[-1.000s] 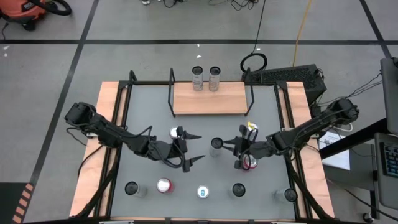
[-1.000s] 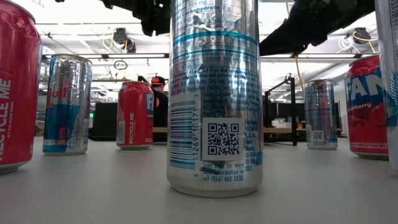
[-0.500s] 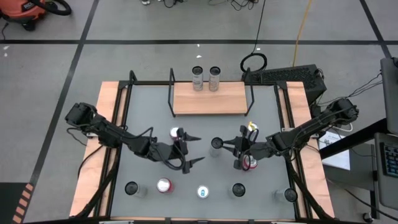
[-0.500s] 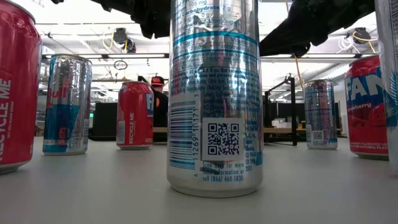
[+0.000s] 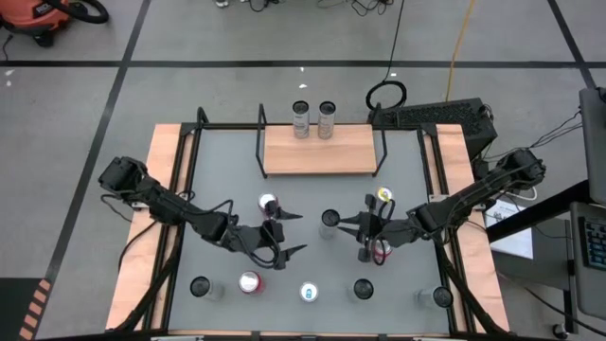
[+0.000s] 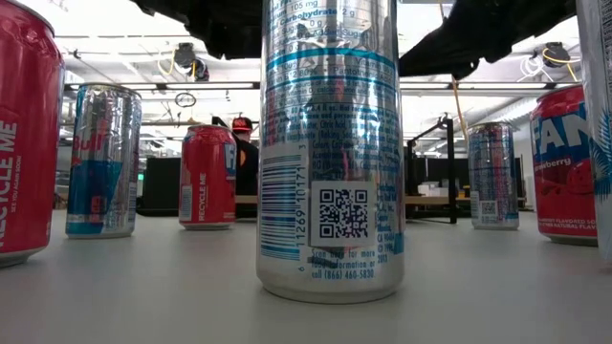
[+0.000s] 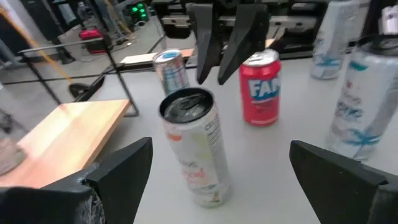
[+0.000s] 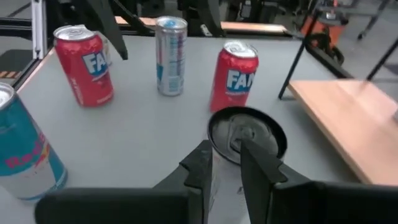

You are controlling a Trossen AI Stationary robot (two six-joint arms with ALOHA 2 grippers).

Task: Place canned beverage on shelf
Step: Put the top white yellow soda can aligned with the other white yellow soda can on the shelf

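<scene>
Both hands are facing one upright can from opposite sides. The left hand (image 5: 303, 231) is standing with its fingers spread wide apart and empty. The can (image 7: 194, 149) is standing on the grey counter (image 5: 227, 180) straight ahead of it, on the line running between the two fingers but not yet between them. The right hand (image 5: 348, 225) is holding its fingers together on nothing, their tips coming close to the can from its far side. Judged from this, the left hand is the one readied for the grasp, and a straight advance would bring its fingers around the can's body. The can's long axis is vertical, across the line of approach. It is showing a pale printed label, a dark lid and a pull-tab. A red can (image 7: 261, 87) is standing just beyond it, beside the right hand. The shelf (image 5: 320, 152) is lying well beyond the can, off to one side of the left hand's line, with two cans (image 5: 313, 119) standing at its far edge.
</scene>
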